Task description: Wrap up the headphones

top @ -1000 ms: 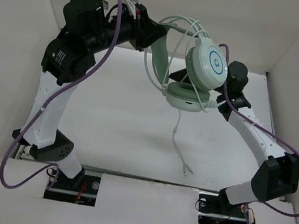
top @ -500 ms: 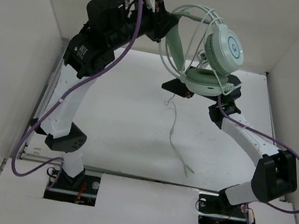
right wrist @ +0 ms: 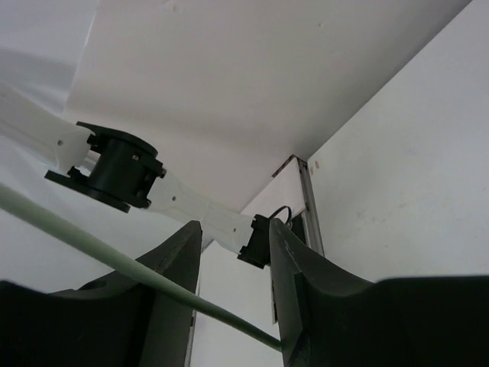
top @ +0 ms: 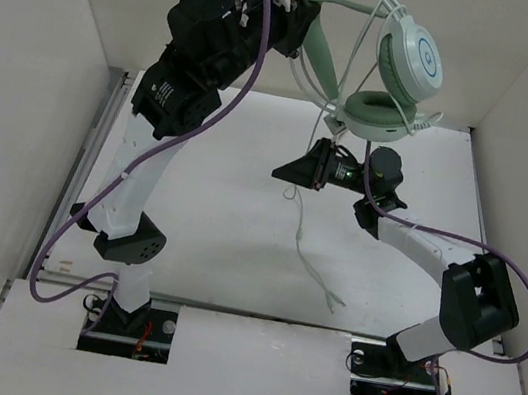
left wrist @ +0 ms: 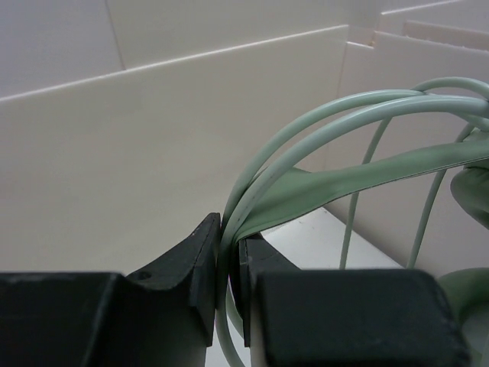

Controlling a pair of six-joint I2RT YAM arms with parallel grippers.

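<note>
The pale mint-green headphones (top: 409, 64) hang high near the back wall, one earcup above the other (top: 373, 113). My left gripper (top: 298, 13) is shut on their thin headband (left wrist: 328, 187), together with its thin frame tubes, pinched at the jaws (left wrist: 229, 245). The loose end of the cord (top: 302, 247) trails down to the table. My right gripper (top: 292, 169) sits below the earcups, pointing left. It is open (right wrist: 235, 237), and the cord (right wrist: 114, 256) runs slantwise across the gap without being pinched.
White walls enclose the table (top: 221, 211) on the left, back and right. Purple arm cables (top: 167, 141) loop beside both arms. The left arm's white links (right wrist: 122, 168) show in the right wrist view. A metal rail (top: 93, 159) runs along the left edge.
The left arm has lifted the headphones higher and to the right. The right gripper has opened, let go of the cord and swung down and left beneath them.
</note>
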